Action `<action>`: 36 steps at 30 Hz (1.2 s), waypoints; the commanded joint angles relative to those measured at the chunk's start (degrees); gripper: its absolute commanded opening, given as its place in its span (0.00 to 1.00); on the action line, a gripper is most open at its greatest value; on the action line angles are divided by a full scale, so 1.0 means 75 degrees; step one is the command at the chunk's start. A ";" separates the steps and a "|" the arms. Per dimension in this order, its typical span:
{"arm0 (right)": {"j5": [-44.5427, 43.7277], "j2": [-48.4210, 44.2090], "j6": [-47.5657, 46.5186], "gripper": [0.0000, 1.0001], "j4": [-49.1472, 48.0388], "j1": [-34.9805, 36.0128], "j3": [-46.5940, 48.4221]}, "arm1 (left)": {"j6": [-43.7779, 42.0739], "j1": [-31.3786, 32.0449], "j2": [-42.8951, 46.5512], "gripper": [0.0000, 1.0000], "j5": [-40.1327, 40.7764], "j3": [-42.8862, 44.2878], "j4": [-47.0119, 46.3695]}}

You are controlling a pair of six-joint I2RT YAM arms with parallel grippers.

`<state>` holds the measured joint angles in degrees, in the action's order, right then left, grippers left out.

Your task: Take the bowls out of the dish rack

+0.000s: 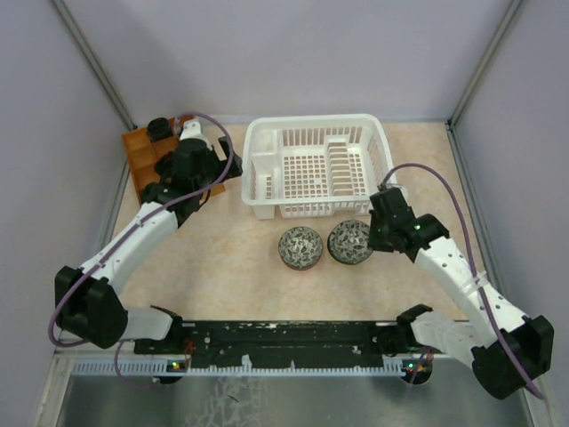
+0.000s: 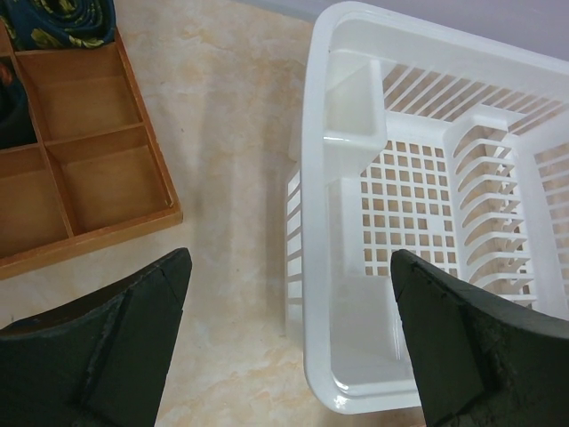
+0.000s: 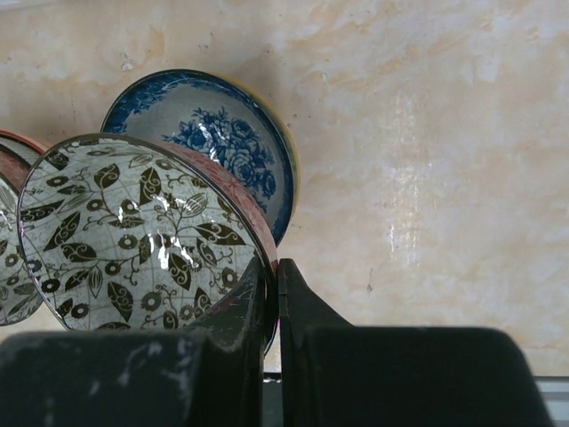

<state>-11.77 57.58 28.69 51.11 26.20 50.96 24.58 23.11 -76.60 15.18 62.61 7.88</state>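
Note:
The white dish rack (image 1: 311, 169) stands at the back middle; no bowl shows inside it. Two dark grey-and-white patterned bowls are in front of it, a left one (image 1: 300, 247) on the table and a right one (image 1: 350, 242) held in the air. My right gripper (image 1: 373, 238) is shut on the right bowl's rim. In the right wrist view the fingers (image 3: 271, 267) pinch the leaf-patterned bowl (image 3: 133, 231), which is tilted over a blue floral bowl (image 3: 227, 142). My left gripper (image 1: 206, 178) is open and empty, left of the rack.
An orange-brown compartment tray (image 1: 147, 151) lies at the back left, with dark items in its far cells (image 2: 62, 22). Another patterned bowl's edge (image 3: 11, 276) shows left of the held bowl. Grey walls close in the table on the left, right and back.

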 commanded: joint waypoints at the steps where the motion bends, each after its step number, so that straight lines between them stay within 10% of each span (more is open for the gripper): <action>1: 0.0189 -0.0140 0.0333 0.00 -0.0997 0.0058 -0.0085 | 0.0010 0.0019 0.0186 0.99 -0.0044 -0.0157 -0.0169; 36: -0.0147 0.0888 0.0438 0.01 -0.1765 0.0046 -0.0437 | -0.0028 0.0023 0.0221 0.99 -0.0009 -0.0276 -0.0324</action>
<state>-11.94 64.42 31.00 41.43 26.20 47.24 24.58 23.11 -75.94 15.18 61.12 7.03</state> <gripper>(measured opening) 0.041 0.988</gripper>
